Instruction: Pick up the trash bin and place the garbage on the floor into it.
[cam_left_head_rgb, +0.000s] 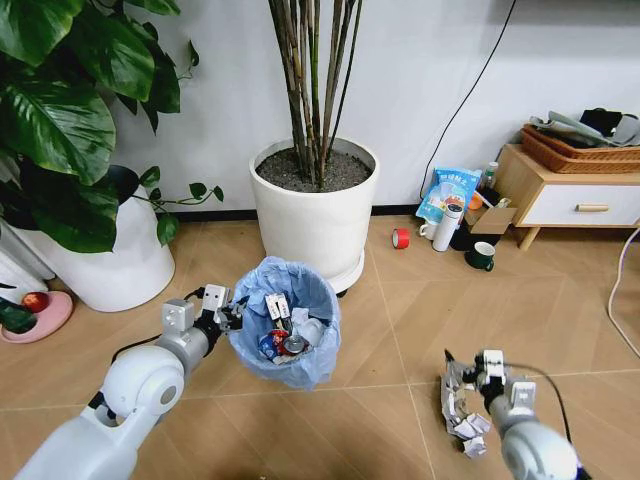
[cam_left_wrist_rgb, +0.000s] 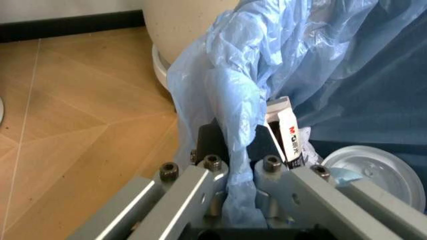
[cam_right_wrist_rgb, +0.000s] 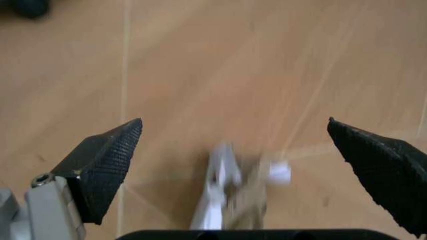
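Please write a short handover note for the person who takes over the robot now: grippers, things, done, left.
Left gripper: shut on the rim of the small round trash bin with crinkly light-blue bag, held tilted above the tan herringbone wood floor.
Right gripper: open, over a crumpled silvery-white wrapper on the floor.
Done: bin picked up; several litter pieces inside, including a white disc.
Left: grasp the wrapper and drop it into the bin.

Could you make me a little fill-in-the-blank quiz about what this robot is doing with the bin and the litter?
1. The left claw is shut on the rim of the small round dark trash bin, lined with a light-____ plastic bag.
2. The right claw hangs ____ over the crumpled silvery-white wrapper.
3. That wrapper lies on the tan wood-look ____.
4. Behind the bin stands a big ____ plant pot.

Missing words: blue; open; floor; white
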